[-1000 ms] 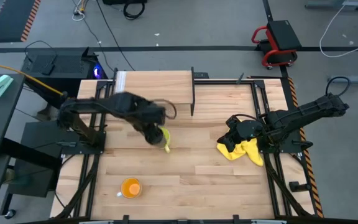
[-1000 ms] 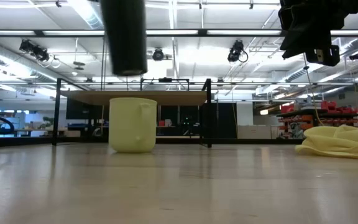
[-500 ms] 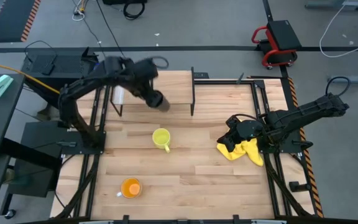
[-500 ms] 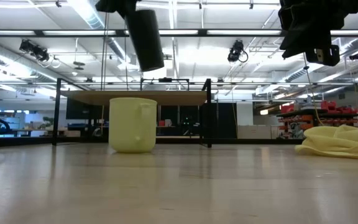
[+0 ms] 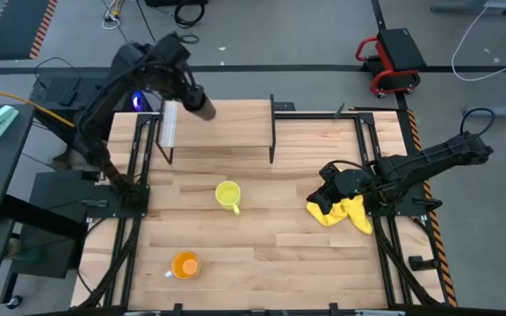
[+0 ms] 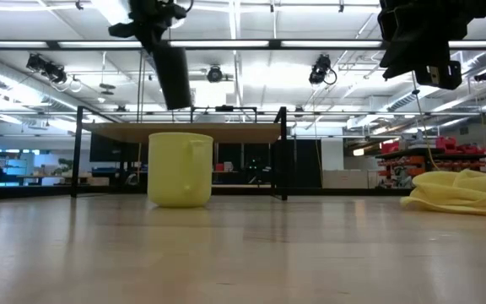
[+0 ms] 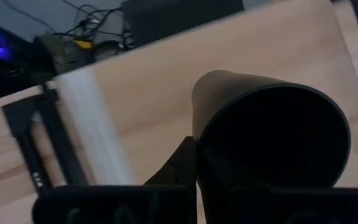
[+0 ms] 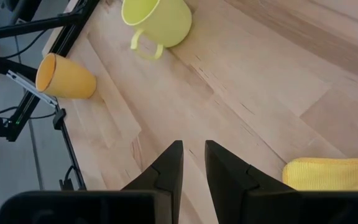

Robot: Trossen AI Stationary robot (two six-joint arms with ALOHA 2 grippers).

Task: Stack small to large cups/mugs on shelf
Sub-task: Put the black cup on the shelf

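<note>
At the far left of the table, the left gripper [image 5: 185, 86] holds the black cylindrical cup [image 5: 198, 99] pinched in its fingers, tilted in the air over the left end of the low light-wood shelf on thin black legs [image 5: 235, 127]. In the left wrist view the cup's [image 7: 272, 140] open mouth faces the camera with the shelf board [image 7: 166, 99] just beyond it. Nothing stands on the shelf yet, so judging by this the first cup is about to be placed and no cup is delivered. Toward the middle, the yellow-green mug with a handle [image 5: 227, 195] stands upright on the butcher-block tabletop [image 5: 306, 254], and the orange cup [image 5: 184, 264] sits near the front edge; both remain to be moved. At the right, the right gripper [image 5: 332, 195] waits beside the crumpled yellow cloth [image 5: 348, 215], its fingers nearly closed on nothing.
</note>
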